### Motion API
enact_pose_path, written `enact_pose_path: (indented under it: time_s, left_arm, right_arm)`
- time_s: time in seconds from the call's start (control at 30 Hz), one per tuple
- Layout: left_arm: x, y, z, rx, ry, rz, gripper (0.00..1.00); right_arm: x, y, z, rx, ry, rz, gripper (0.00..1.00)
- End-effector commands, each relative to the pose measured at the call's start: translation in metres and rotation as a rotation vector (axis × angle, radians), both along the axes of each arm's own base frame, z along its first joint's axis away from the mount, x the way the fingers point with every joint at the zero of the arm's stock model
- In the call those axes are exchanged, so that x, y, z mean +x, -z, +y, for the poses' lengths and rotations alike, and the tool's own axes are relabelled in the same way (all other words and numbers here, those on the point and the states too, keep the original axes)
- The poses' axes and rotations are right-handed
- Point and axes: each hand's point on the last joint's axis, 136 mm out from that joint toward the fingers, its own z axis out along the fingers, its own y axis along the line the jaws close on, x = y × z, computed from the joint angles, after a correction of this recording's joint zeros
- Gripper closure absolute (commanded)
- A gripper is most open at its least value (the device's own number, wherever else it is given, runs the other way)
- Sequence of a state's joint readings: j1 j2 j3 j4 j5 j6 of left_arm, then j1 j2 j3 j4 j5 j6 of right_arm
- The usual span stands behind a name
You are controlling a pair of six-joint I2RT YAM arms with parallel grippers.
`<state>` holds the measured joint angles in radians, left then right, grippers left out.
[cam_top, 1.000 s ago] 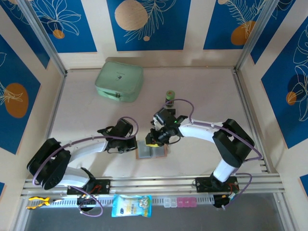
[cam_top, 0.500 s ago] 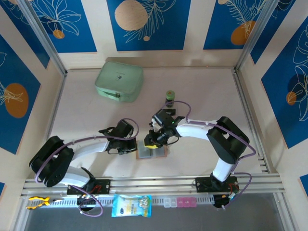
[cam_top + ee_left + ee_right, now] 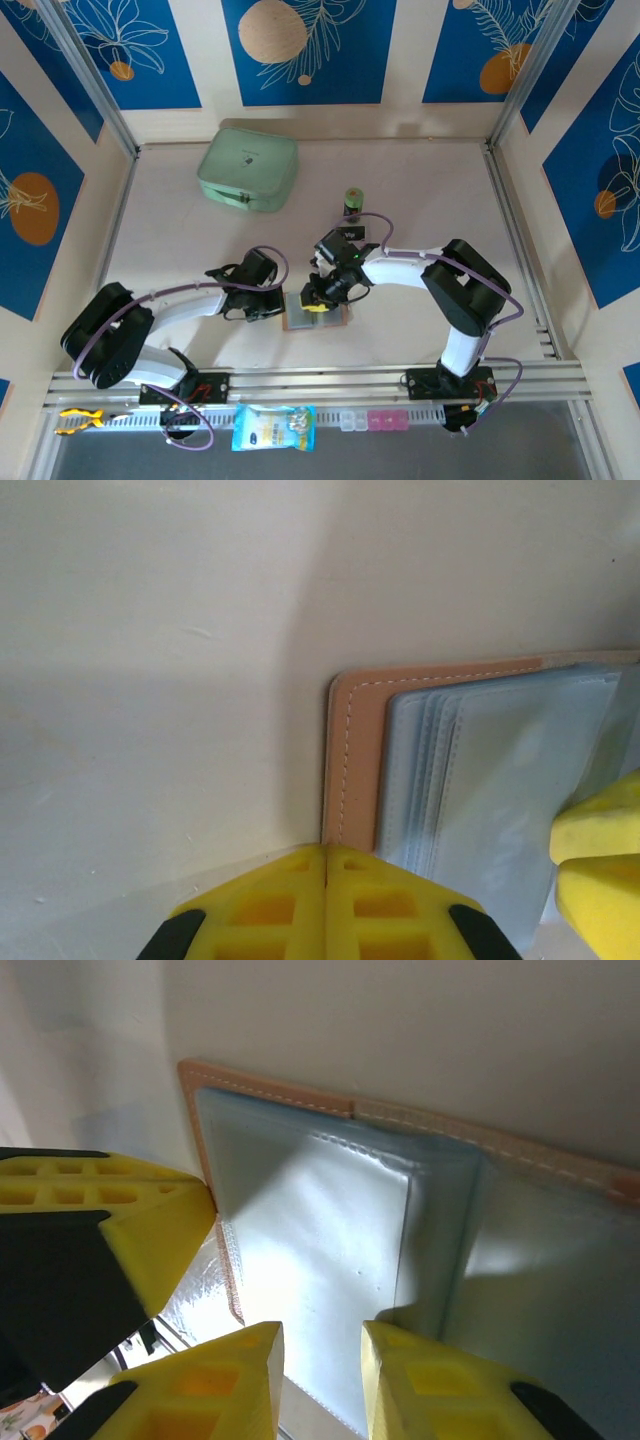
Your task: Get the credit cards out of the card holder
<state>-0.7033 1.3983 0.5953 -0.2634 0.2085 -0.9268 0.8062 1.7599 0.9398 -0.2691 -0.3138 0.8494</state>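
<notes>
Plainly, with the holder point(image 3: 330, 320) open at lower centre of the bench point(image 3: 420, 200), left gripper point(image 3: 326, 865) closed at its corner and right gripper point(image 3: 322, 1370) narrowly parted over a pocket point(image 3: 330, 1230), the right one may pinch that pocket and drag the holder loose.

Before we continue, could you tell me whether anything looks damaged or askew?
Nothing stands out: the card holder lies open and flat, stitching intact, left gripper shut at its edge, right gripper open above it.
</notes>
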Motion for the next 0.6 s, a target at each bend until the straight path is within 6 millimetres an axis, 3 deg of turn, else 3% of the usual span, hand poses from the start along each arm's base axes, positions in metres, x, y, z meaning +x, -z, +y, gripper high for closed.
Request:
enact_pose_path:
  time_s: [0.0, 0.57]
  left_arm:
    - [-0.01, 0.01, 0.007, 0.046, 0.0, 0.045, 0.96]
    - [-0.006, 0.005, 0.007, 0.056, -0.001, 0.037, 0.96]
  right_arm:
    - [-0.003, 0.001, -0.006, -0.042, -0.006, -0.002, 0.73]
    - [-0.004, 0.004, -0.018, -0.061, 0.01, -0.008, 0.73]
